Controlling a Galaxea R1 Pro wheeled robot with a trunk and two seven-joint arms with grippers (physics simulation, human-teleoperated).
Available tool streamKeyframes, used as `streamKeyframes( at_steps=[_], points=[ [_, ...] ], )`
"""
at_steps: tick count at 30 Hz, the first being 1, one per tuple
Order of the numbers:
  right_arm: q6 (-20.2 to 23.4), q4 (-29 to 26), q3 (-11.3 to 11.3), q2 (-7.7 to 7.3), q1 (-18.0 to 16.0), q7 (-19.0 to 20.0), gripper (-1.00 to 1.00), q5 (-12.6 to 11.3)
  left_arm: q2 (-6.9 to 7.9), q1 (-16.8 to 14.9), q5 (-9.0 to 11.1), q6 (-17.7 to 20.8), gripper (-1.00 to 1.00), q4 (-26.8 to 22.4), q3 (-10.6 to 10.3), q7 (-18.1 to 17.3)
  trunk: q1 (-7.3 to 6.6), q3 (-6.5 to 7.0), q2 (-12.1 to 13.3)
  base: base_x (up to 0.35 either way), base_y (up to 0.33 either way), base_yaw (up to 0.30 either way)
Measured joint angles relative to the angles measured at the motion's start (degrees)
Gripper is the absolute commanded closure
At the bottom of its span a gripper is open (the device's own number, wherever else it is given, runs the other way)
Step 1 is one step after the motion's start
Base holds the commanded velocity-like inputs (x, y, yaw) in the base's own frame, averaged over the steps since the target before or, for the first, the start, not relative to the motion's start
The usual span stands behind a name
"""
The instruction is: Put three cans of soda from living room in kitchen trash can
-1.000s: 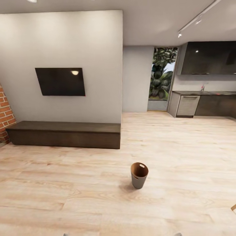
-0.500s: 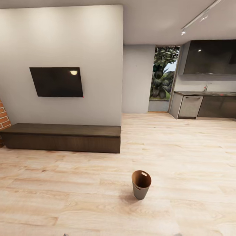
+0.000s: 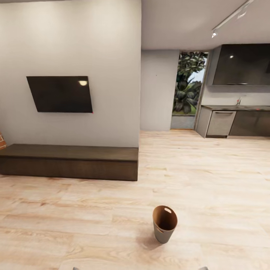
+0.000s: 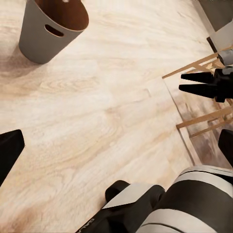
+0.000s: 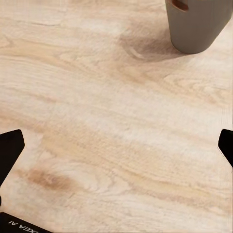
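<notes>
The trash can (image 3: pixel 164 224), a small tapered bin with a grey outside and a glossy brown inside, stands upright on the light plank floor just ahead of me in the head view. The left wrist view has the trash can (image 4: pixel 51 26) with its slot near the rim, a short way off from my left gripper (image 4: pixel 116 150). That gripper is open, with only floor between its black fingertips (image 4: pixel 8 153). My right gripper (image 5: pixel 116 145) is open over bare floor too, and the trash can (image 5: pixel 196 24) is a little beyond it. The soda cans are out of view.
A low dark TV bench (image 3: pixel 69 162) runs along the wall at left under a black TV (image 3: pixel 60 93). Kitchen cabinets (image 3: pixel 236 122) and a glazed door with plants (image 3: pixel 187 90) lie at the far right. Wooden furniture legs (image 4: pixel 199 65) stand near my body.
The camera has advanced straight ahead. The trash can now sits lower and nearer in the picture. The brick wall at the left edge has almost slid out of view.
</notes>
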Motion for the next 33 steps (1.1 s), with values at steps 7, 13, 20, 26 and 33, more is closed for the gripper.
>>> streamKeyframes(
  at_steps=[7,13,20,26,33],
  points=[
    [0.00,0.00,0.00,0.00,0.00,0.00,-1.00,0.00,0.00,0.00,0.00,0.03,-1.00,0.00,0.02,0.00,0.00,0.00,0.00,0.346,0.000,0.000],
    [0.00,0.00,0.00,0.00,0.00,0.00,-1.00,0.00,0.00,0.00,0.00,0.03,-1.00,0.00,0.00,0.07,0.00,0.00,0.00,0.346,0.000,0.000],
    [0.00,0.00,0.00,0.00,0.00,0.00,-1.00,0.00,0.00,0.00,0.00,0.04,-1.00,0.00,0.00,0.08,0.00,0.00,0.00,0.346,0.000,0.000],
    [0.00,0.00,0.00,0.00,0.00,0.00,-1.00,0.00,0.00,0.00,0.00,0.04,-1.00,0.00,0.00,0.09,0.00,0.00,0.00,0.346,0.000,0.000],
    [0.00,0.00,-0.06,0.00,0.00,0.00,-1.00,0.00,0.00,0.00,0.00,0.04,-1.00,0.00,0.00,0.09,0.00,0.00,0.00,0.346,0.000,0.000]
  ],
)
